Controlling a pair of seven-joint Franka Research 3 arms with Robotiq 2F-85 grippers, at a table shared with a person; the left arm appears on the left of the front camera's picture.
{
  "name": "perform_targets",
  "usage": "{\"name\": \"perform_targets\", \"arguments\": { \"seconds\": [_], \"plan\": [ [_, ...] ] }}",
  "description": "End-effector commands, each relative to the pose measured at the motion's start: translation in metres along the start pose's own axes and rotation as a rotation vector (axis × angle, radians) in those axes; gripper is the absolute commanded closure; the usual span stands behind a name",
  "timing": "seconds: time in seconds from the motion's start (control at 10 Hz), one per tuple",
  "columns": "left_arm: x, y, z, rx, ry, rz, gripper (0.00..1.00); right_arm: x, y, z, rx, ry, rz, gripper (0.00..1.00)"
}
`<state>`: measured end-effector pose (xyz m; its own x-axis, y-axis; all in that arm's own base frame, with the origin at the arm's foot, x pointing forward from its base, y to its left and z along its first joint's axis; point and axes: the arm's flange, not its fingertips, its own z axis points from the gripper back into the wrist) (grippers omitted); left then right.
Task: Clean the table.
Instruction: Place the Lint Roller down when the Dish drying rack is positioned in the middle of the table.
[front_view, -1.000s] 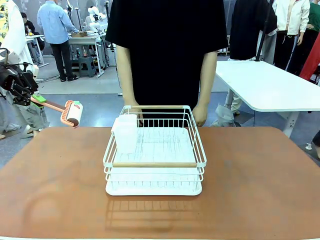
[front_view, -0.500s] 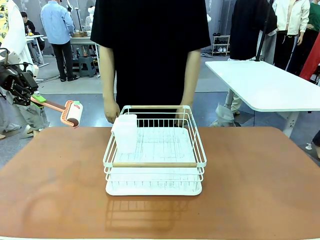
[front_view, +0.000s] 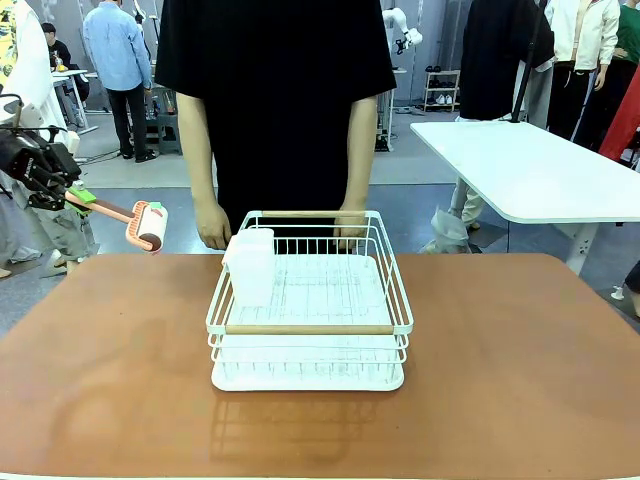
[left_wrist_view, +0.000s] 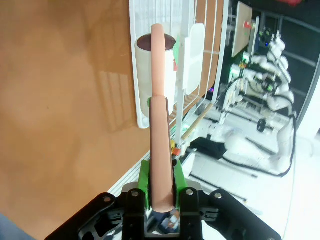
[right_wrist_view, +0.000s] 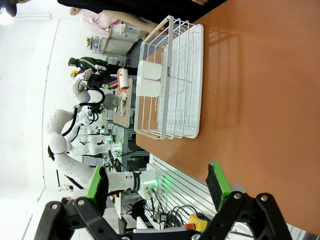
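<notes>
From the front I see my left fingers (front_view: 70, 193) closed on the handle of a lint roller (front_view: 152, 226), out past the left edge of the surface (front_view: 500, 360). The handle runs from the fingers toward the middle, and the roller head hangs at its far end, above the surface's far left corner and clear of it. A white wire rack (front_view: 310, 300) sits mid-surface, well apart from the fingers, with a white cup (front_view: 252, 265) in its far left corner. A person stands at the far side, one hand (front_view: 212, 222) just beside the rack's far left corner and the other hand (front_view: 349, 225) at its far rail; whether either touches it I cannot tell.

On the left wrist camera, the green pads (left_wrist_view: 145, 181) press both sides of the pink handle (left_wrist_view: 161, 150), which rises straight up between them. The roller head (left_wrist_view: 152, 75) sits at the handle's end, with the rack (left_wrist_view: 200, 60) beyond it and the brown surface (left_wrist_view: 65, 100) spreading off to one side.

On the right wrist camera, my right fingers (right_wrist_view: 159, 185) stand wide apart, holding nothing and touching nothing. The surface (right_wrist_view: 260, 85) lies beyond them, with the rack (right_wrist_view: 172, 80) and the cup (right_wrist_view: 149, 79) far ahead.
</notes>
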<state>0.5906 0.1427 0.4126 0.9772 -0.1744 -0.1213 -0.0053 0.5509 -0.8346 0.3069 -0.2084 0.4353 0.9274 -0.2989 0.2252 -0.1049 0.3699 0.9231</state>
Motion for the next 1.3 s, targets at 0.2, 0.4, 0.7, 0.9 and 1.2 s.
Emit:
{"name": "perform_targets", "arguments": {
  "seconds": [0.2, 0.4, 0.7, 0.9, 1.2],
  "plan": [
    [-0.062, -0.036, -0.034, 0.009, -0.222, 0.275, 0.78, 0.0, 0.004, 0.002, 0.011, -0.003, 0.011, 0.0],
    [-0.078, -0.04, -0.054, -0.049, -0.398, 0.453, 0.78, 0.0, 0.004, 0.002, 0.011, -0.003, 0.011, 0.0],
    [-0.073, -0.024, -0.081, -0.173, -0.612, 0.584, 0.78, 0.0, 0.004, 0.002, 0.011, -0.003, 0.011, 0.0],
    [-0.072, -0.01, -0.1, -0.177, -0.709, 0.6, 0.78, 0.0, 0.004, 0.002, 0.011, -0.003, 0.011, 0.0],
    [-0.07, 0.01, -0.124, -0.123, -0.78, 0.649, 0.78, 0.0, 0.004, 0.002, 0.011, -0.003, 0.011, 0.0]
  ]
}}
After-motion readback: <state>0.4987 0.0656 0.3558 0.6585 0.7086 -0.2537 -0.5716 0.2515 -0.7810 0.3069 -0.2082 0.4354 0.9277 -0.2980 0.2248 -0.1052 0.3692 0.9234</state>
